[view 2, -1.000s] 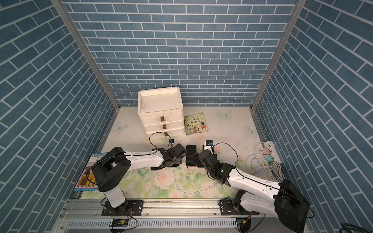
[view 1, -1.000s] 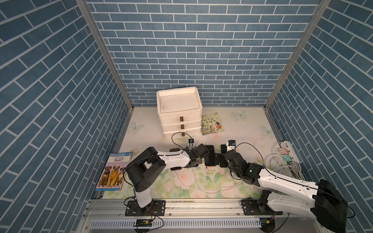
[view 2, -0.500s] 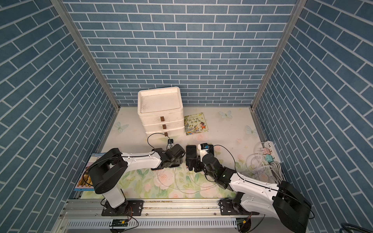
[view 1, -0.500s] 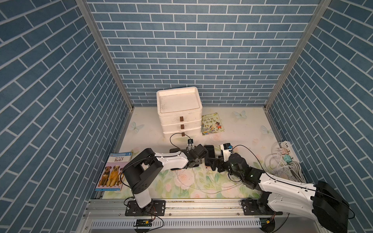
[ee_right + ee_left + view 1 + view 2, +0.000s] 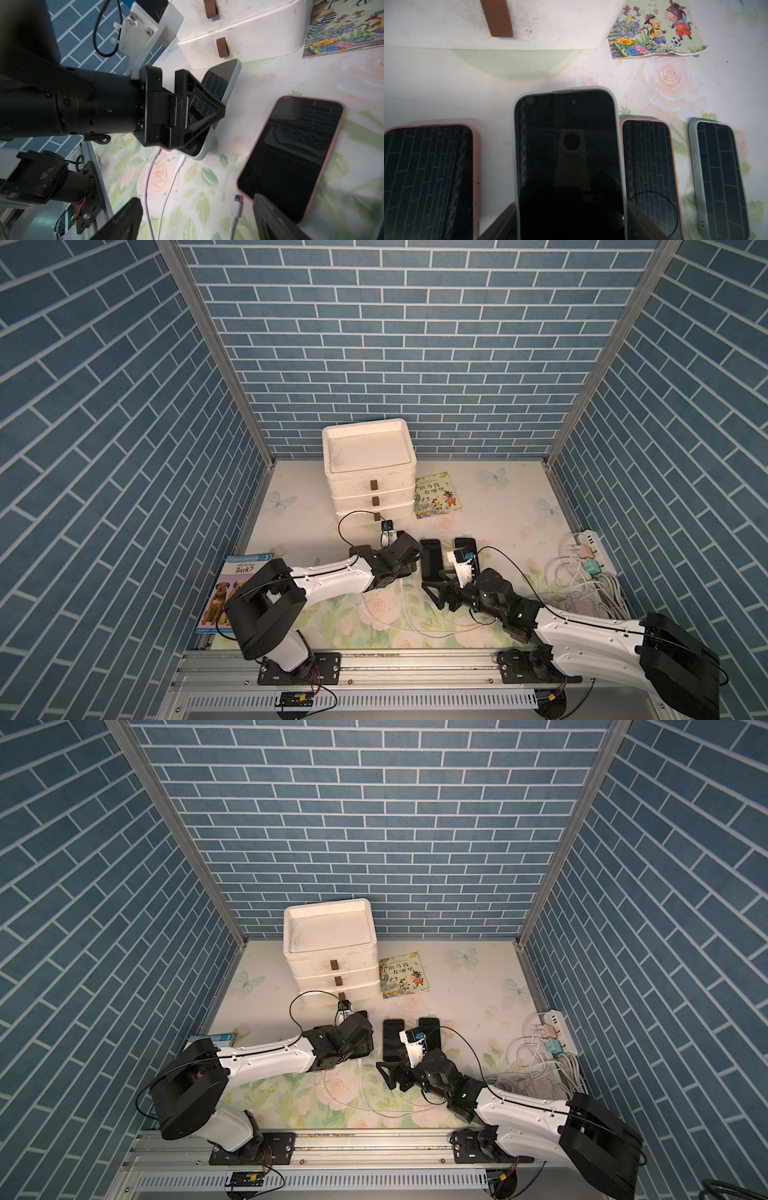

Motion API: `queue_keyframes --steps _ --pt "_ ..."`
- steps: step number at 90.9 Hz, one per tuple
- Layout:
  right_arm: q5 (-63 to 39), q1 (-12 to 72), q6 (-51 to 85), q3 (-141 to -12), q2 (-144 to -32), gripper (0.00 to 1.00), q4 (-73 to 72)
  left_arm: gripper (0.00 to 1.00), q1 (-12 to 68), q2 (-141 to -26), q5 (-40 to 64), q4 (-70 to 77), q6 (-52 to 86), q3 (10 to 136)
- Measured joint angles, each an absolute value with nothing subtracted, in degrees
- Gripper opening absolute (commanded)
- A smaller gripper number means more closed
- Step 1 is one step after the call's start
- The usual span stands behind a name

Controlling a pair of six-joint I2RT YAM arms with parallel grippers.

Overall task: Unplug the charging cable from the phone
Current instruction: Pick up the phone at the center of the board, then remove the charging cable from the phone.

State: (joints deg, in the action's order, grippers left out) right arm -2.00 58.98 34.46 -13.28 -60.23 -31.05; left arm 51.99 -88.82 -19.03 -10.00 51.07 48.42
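The left hand [image 5: 570,207] clasped a phone in a pale green case [image 5: 569,145] across its width, one finger against each long side, the dark screen facing up. A thin white charging cable [image 5: 180,165] ran up to that phone's lower edge; whether its plug sat in the port could not be told. The right hand [image 5: 196,199] stood wide and held nothing. Between its fingers the metal-tipped plug of a second white cable [image 5: 236,200] lay loose on the flower-printed tabletop [image 5: 259,79] — just beside the lower end of a pink-cased phone [image 5: 291,155], out of its port. Both phones lay near a white stack of drawers [image 5: 249,37].
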Motion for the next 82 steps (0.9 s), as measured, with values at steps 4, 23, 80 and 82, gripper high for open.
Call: queue_keyframes --steps 4,23,80,82 --pt "-1.45 59.79 34.48 -13.28 -61.04 0.87 -31.59 0.0 51.99 -88.29 -19.38 -9.89 51.09 48.1" --pt "0.47 63.99 34.59 -13.1 -64.42 0.87 -35.86 0.0 51.99 -86.13 -20.27 -9.23 51.22 47.62" --pt "-2.46 64.49 37.6 -12.73 -71.24 0.83 -43.18 0.0 52.21 -84.01 -20.8 -8.32 51.57 46.72" --pt "-2.57 64.49 37.69 -12.73 -71.24 0.83 -43.27 0.0 52.21 -83.94 -20.8 -8.19 51.59 46.61"
